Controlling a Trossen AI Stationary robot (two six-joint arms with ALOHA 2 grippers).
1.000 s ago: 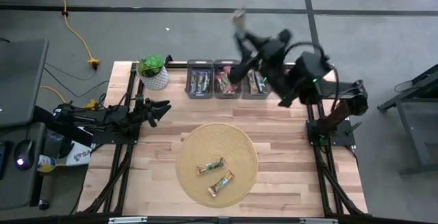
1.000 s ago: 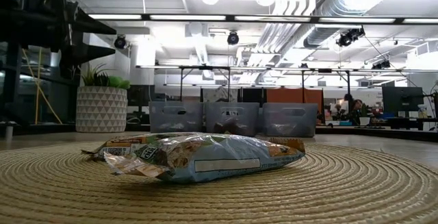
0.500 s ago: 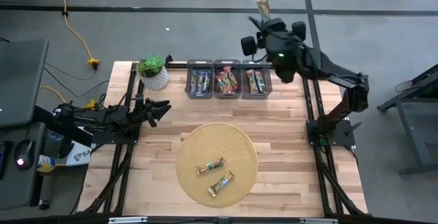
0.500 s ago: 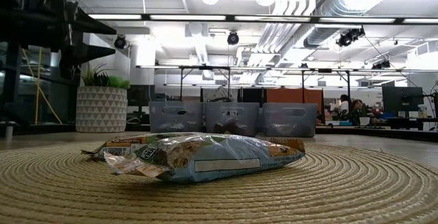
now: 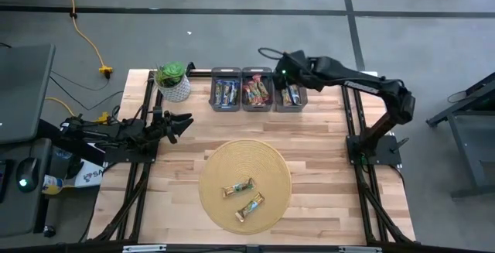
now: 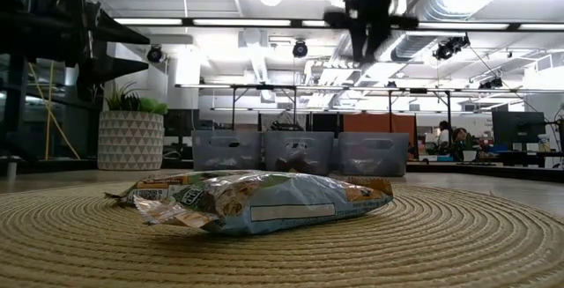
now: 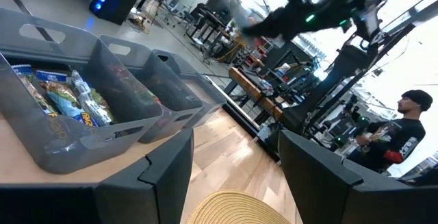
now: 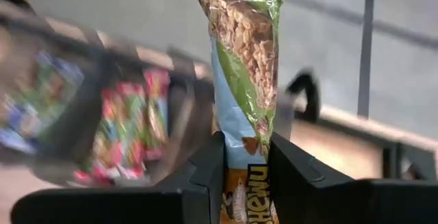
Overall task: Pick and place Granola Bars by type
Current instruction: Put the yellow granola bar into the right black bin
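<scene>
The right gripper (image 8: 245, 176) clenches a green granola bar (image 8: 243, 59) upright in its jaws — hanging above the right-hand bin (image 5: 290, 96), the counter's 1 o'clock corner. The left gripper (image 5: 184, 121) waits released at 9 o'clock.

Overhead looks straight down, low view level — both share mat (image 5: 245, 184).
</scene>
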